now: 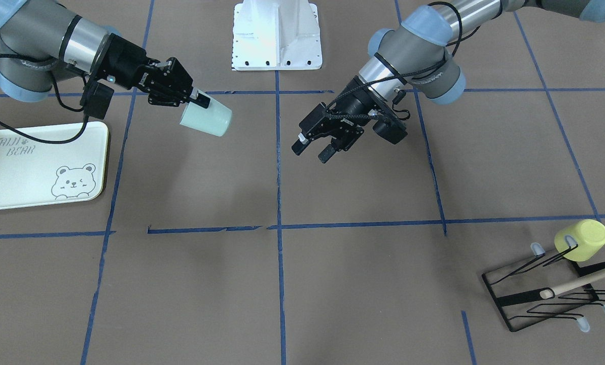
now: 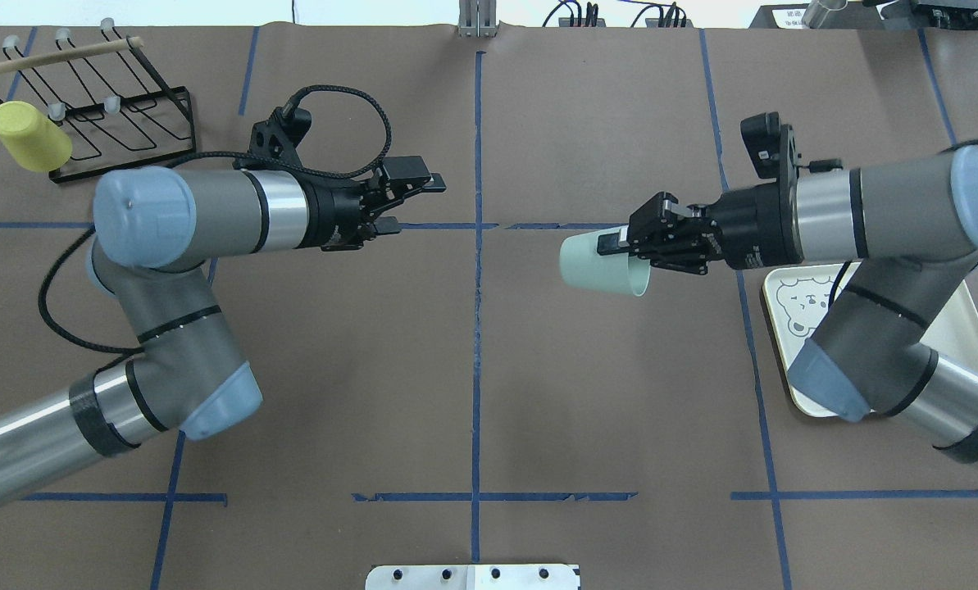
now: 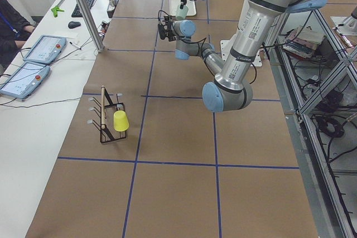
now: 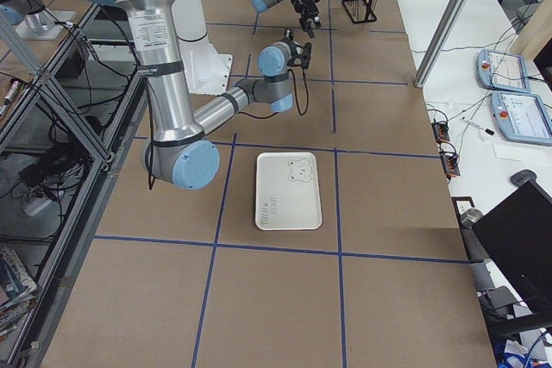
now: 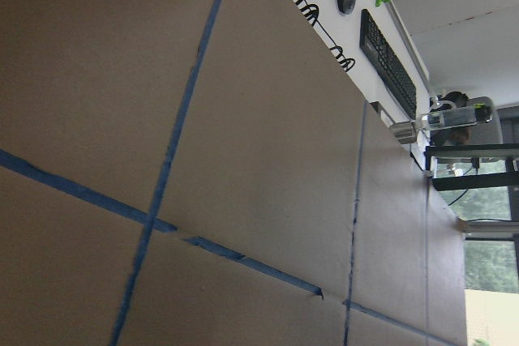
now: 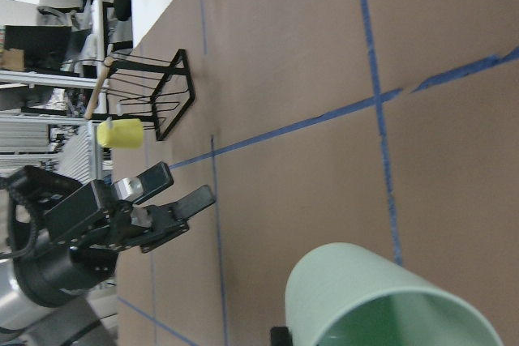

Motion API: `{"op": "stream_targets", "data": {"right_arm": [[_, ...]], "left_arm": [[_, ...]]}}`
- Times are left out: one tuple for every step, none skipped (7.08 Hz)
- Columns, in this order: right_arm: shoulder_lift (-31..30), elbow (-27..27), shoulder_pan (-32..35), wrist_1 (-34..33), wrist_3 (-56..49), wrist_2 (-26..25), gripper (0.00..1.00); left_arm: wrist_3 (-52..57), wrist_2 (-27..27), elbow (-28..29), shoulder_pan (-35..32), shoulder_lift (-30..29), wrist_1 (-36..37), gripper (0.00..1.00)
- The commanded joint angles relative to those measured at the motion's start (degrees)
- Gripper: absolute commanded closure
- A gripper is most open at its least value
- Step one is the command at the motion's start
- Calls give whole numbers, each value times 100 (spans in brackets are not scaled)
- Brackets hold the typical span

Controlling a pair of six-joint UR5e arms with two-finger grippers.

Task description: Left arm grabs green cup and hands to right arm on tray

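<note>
The pale mint-green cup (image 2: 599, 264) is held on its side above the table, its mouth toward the right arm. My right gripper (image 2: 625, 251) is shut on the cup's rim; the front view shows the same grip (image 1: 199, 100) on the cup (image 1: 207, 120). The cup's open mouth fills the bottom of the right wrist view (image 6: 381, 301). My left gripper (image 2: 415, 203) is open and empty, apart from the cup across the centre line; it also shows in the front view (image 1: 312, 152). The bear tray (image 1: 33, 167) lies flat and empty beside the right arm, partly hidden under it in the overhead view (image 2: 784, 287).
A black wire rack (image 2: 120, 106) with a yellow cup (image 2: 29, 136) on a prong stands at the far left corner. The white robot base (image 1: 277, 35) is at mid-table on the robot's side. Blue tape lines (image 2: 477, 328) cross the brown table.
</note>
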Motion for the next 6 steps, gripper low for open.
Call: {"op": "stream_targets", "data": {"right_arm": [[247, 122, 620, -2138, -1201, 738, 100], [239, 367, 725, -3113, -1886, 739, 100], [230, 726, 822, -4489, -2903, 704, 100], [221, 1077, 919, -5886, -3983, 521, 100], [204, 1351, 1190, -6979, -5195, 432, 100], [38, 1484, 1566, -7668, -6495, 431, 100]], "left_arm": [[1620, -1072, -420, -802, 195, 2015, 0], [2716, -1145, -954, -953, 414, 3278, 0], [4145, -1145, -1586, -1085, 434, 4926, 0], [5465, -1137, -2079, -1295, 451, 6300, 0], [6548, -1145, -2389, -1601, 634, 7071, 0], [7499, -1267, -2426, -2031, 1158, 7200, 0]]}}
